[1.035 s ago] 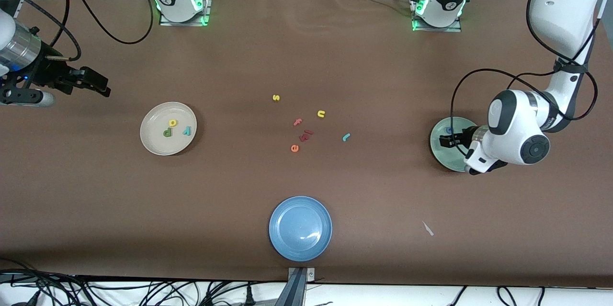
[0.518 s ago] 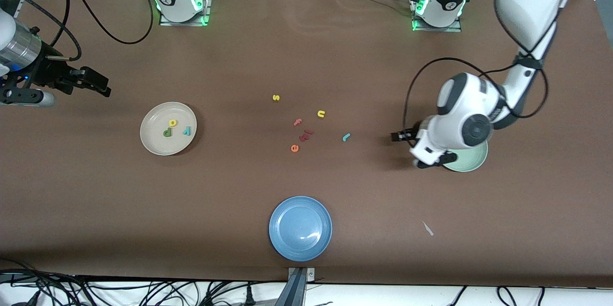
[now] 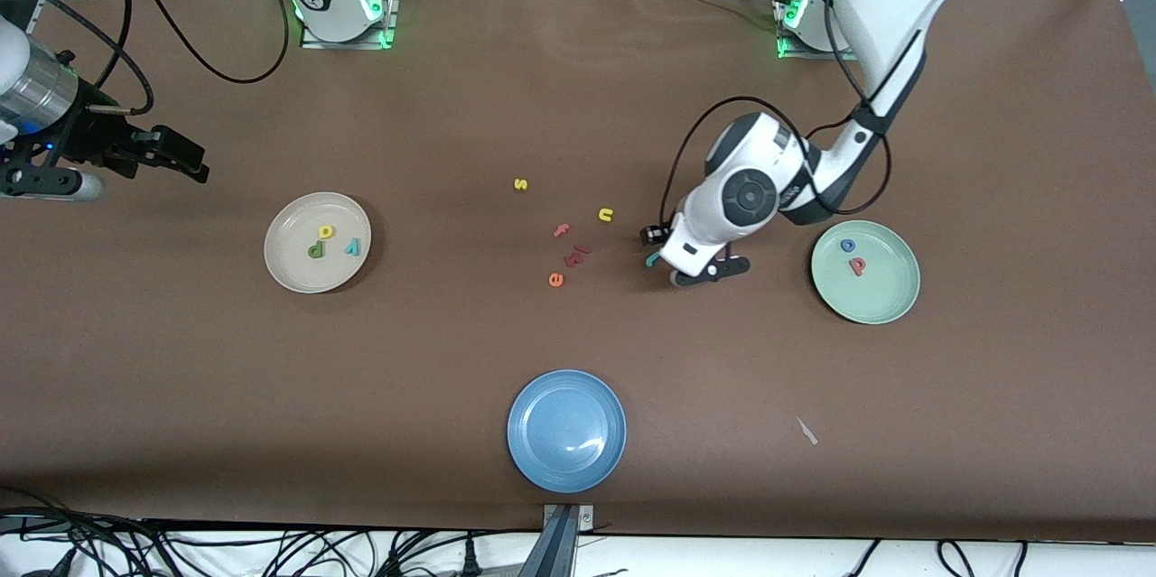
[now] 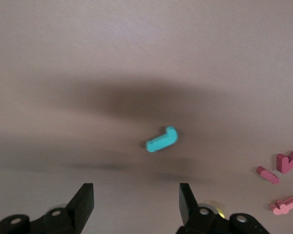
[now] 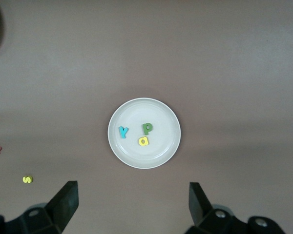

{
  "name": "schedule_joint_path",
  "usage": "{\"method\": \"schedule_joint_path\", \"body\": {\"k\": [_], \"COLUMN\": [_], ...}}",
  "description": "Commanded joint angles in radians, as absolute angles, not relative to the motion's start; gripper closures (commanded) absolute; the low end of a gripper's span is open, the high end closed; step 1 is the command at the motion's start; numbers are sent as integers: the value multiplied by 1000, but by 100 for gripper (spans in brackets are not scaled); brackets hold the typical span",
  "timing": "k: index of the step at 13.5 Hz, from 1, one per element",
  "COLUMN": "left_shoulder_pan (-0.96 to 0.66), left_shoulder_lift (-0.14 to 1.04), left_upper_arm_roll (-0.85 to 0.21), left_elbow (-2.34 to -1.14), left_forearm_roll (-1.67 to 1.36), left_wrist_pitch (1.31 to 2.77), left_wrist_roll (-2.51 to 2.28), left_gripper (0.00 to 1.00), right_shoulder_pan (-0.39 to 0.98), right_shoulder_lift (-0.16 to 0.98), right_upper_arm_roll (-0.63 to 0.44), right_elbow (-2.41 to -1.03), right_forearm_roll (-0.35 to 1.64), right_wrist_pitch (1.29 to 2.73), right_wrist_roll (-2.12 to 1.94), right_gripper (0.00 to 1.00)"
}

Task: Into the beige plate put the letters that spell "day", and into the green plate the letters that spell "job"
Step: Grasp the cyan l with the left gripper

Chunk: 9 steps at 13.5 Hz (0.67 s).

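Observation:
The teal j [image 3: 652,259] lies on the table near the middle, just under my left gripper [image 3: 651,243], which hangs low and open. In the left wrist view the j [image 4: 162,139] sits ahead of the gripper [image 4: 136,191], with nothing between the fingers. The green plate [image 3: 890,297] holds the blue o [image 3: 848,245] and the red p [image 3: 858,265]. The beige plate [image 3: 289,265] holds the yellow a [image 3: 326,233], green d [image 3: 315,250] and teal y [image 3: 352,246]. My right gripper [image 3: 185,160] waits open above the table at the right arm's end, and its own view shows the beige plate [image 5: 158,156].
Loose letters lie near the middle: a yellow s [image 3: 520,184], a yellow u [image 3: 605,215], a pink f [image 3: 562,230], dark red pieces [image 3: 578,254] and an orange e [image 3: 555,279]. A blue plate [image 3: 542,460] stands nearest the front camera.
My left arm has swung from over the green plate toward the middle of the table and now hangs over the teal j. The o and p in the plate are uncovered. The right arm has not moved.

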<state>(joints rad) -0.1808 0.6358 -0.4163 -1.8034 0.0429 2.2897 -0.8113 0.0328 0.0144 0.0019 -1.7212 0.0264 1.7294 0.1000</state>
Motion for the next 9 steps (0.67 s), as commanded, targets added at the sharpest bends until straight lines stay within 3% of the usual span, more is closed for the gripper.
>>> {"method": "schedule_joint_path", "body": {"k": [1,5,9], "left_shoulder_pan": [-198,-222,-308], "left_shoulder_lift": [695,758,799], "left_upper_arm_roll": [-405,-402,-319], "left_elbow": [-1738,-1666,-1591], "left_forearm_roll": [167,219,219], "left_wrist_pitch": [2309,2309,2309], "left_wrist_roll": [-873,-897,-897], "left_gripper": [22,22,22], "right_shoulder_pan": [28,28,28], "right_shoulder_lift": [9,9,11], "right_upper_arm_roll": [6,6,6], "right_elbow": [-1715,-1715,-1715], "right_forearm_roll": [29,29,29], "right_wrist_pitch": [1721,1721,1726], "right_wrist_roll": [86,86,86], "right_gripper": [0,0,0]}}
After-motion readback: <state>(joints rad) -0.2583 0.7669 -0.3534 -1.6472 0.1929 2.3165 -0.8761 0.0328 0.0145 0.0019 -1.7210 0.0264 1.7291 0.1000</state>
